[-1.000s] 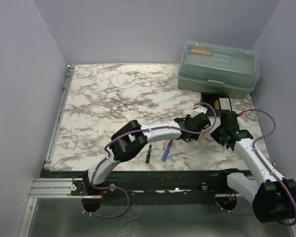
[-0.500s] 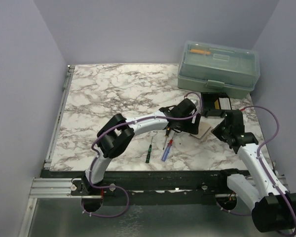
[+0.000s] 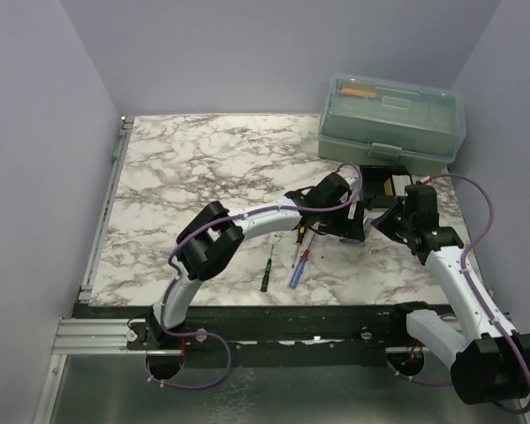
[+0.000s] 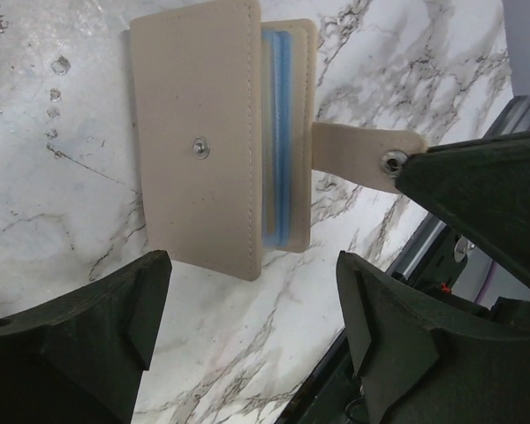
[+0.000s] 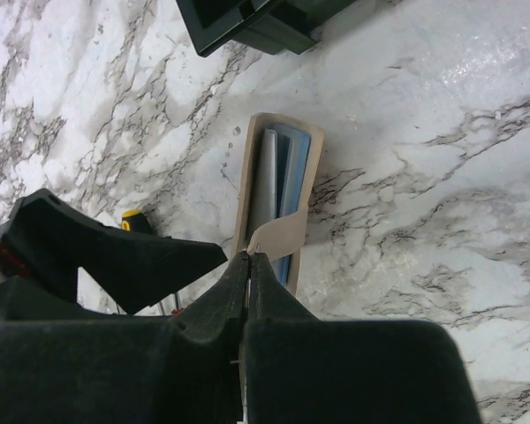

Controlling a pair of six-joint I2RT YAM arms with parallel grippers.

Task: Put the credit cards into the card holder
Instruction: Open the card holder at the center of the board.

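Both arms have come closer together since a second ago. The left gripper [image 4: 252, 265] rose and turned, and its fingers have spread apart. The right gripper [image 5: 247, 258] has moved in to meet it.

Now the left fingers are wide open and hold nothing. They hang just beside the card holder [image 4: 199, 141], which hangs by its strap from the right gripper, off the table, between the two grippers (from the top camera the arms hide it). The right fingers are pressed tight together, and they pinch the end of the little strap [image 4: 358, 150] that has the snap on it. The credit cards [image 4: 280, 132] are already tucked inside the card holder. Their blue edges peek out on the open side.

Some things could go wrong. The strap is thin and soft, so it could slip out of the pinch. A hard pull on it could drag the whole holder and shake the cards loose. The two grippers are very close, so they could bump too.
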